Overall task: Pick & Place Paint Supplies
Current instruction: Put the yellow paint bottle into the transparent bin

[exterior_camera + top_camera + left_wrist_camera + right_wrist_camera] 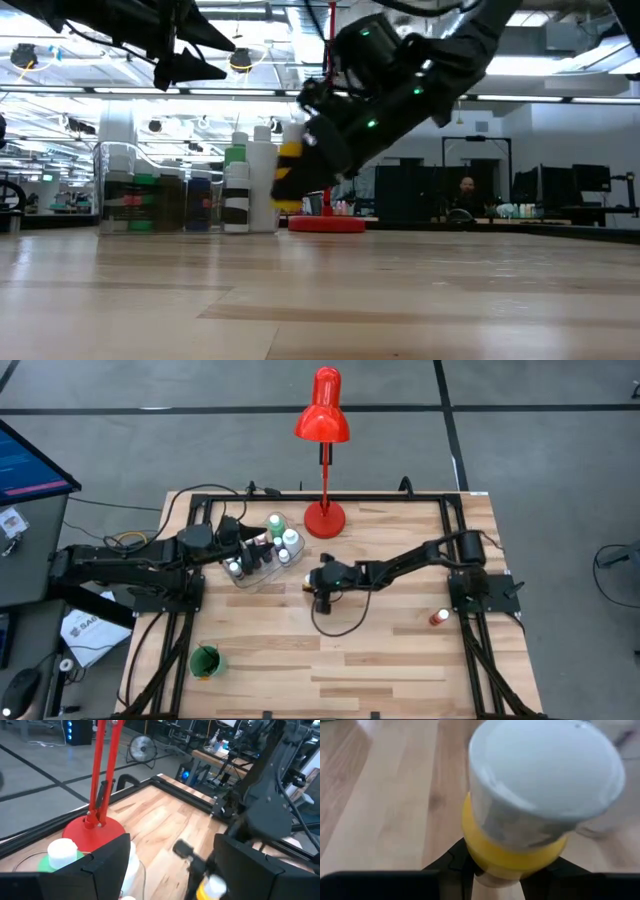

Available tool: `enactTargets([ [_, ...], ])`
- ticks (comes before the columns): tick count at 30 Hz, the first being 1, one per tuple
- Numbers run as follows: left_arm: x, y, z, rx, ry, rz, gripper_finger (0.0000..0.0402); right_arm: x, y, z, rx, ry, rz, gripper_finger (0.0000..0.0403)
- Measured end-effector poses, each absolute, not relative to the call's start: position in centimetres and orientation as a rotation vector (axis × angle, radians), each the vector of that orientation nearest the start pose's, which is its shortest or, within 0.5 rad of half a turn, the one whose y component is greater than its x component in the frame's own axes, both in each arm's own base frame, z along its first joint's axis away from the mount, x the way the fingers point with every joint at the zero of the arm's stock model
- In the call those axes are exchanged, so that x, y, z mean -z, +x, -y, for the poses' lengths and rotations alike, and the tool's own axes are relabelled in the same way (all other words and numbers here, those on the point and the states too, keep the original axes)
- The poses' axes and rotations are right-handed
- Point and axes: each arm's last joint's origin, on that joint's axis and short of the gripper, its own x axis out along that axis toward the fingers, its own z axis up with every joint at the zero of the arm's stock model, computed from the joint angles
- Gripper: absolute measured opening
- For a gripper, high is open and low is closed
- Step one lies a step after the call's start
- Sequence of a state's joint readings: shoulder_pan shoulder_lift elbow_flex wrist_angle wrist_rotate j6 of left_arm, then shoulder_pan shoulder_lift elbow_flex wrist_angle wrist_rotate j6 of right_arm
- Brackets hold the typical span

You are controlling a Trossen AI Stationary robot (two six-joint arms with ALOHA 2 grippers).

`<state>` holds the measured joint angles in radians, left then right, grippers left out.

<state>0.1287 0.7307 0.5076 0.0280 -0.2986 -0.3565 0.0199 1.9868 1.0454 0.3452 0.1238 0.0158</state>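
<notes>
At table centre, just right of the clear organizer tray (pixel 262 568), your right gripper (pixel 312 582) pinches a yellow paint bottle (pixel 520 845) with a white cap, lifted off the wood and tilted in the low view. The carry step is in hand: the bottle is not yet among the bottles standing in the tray. Your left gripper (pixel 250 552) hangs over the tray with its fingers spread, holding nothing. Next move, as I judge it: bring the bottle upright over a free slot, lower, then release; mind the left gripper crowding that space. One red bottle (pixel 437 618) lies at the right edge, a green cup (pixel 206 661) near left.
</notes>
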Motion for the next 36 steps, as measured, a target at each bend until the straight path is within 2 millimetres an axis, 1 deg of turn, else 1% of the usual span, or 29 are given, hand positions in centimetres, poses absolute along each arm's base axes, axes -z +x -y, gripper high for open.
enactTargets([
  [2,-26.5,16.7,-3.0,-0.432,-0.336,-0.122,0.0277,-12.2,40.8,-0.9,0.089,-0.029,-0.602,0.0109],
  [6,-26.5,16.7,-2.8,-0.390,-0.341,-0.134,0.0277,-11.1,42.0,-1.6,0.059,-0.032,-0.647,0.0110],
  [11,-26.5,16.7,-2.8,-0.387,-0.337,-0.134,0.0277,-11.0,42.6,-2.0,0.046,-0.042,-0.654,0.0119],
  [14,-26.5,16.7,-2.8,-0.387,-0.331,-0.135,0.0277,-10.5,42.4,-1.9,0.043,-0.051,-0.685,0.0141],
  [22,-26.5,16.7,-2.8,-0.387,-0.330,-0.136,0.0277,-10.6,42.3,-1.9,0.025,-0.043,-0.695,0.0231],
  [25,-26.5,16.8,-2.7,-0.356,-0.307,-0.145,0.0278,-11.8,42.1,-1.8,0.026,-0.042,-0.690,0.0260],
  [29,-26.5,16.8,-2.5,-0.272,-0.290,-0.161,0.0278,-15.1,41.2,-1.2,0.038,-0.038,-0.687,0.0283],
  [33,-26.8,17.2,-1.7,-0.205,-0.255,-0.173,0.0279,-18.7,39.2,-0.5,0.049,-0.046,-0.747,0.0291],
  [36,-27.2,18.0,-0.9,-0.129,-0.206,-0.199,0.0279,-21.5,36.9,-0.2,0.045,-0.070,-0.810,0.0291],
])
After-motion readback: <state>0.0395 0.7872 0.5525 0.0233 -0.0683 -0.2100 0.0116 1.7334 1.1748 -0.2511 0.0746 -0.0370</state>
